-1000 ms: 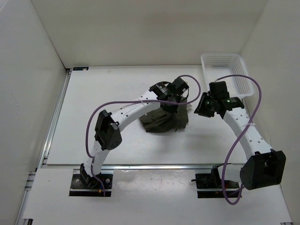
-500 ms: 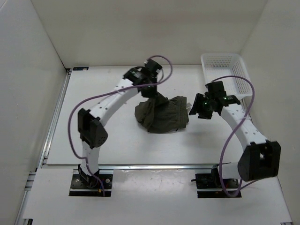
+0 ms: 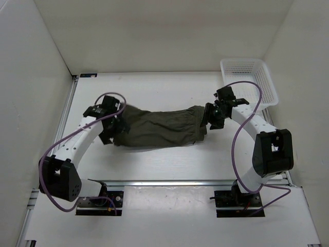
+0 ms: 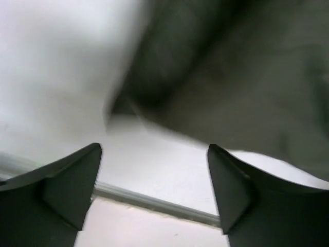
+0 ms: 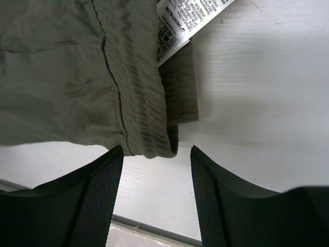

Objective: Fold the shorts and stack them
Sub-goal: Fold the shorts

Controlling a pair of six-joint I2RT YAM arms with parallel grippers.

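Left claw (image 4: 154, 148): spread wide, apparently empty (wrist view blurred), cloth just beyond its tips. Shorts (image 3: 159, 128): flat mid-bench (image 3: 154, 92) between the arms. Right claw (image 5: 157, 149): open, empty, hem at its tips.
Risk: a shallow bite catches one layer and the fold bunches.
Long axis left–right, labelled waistband pointing right.
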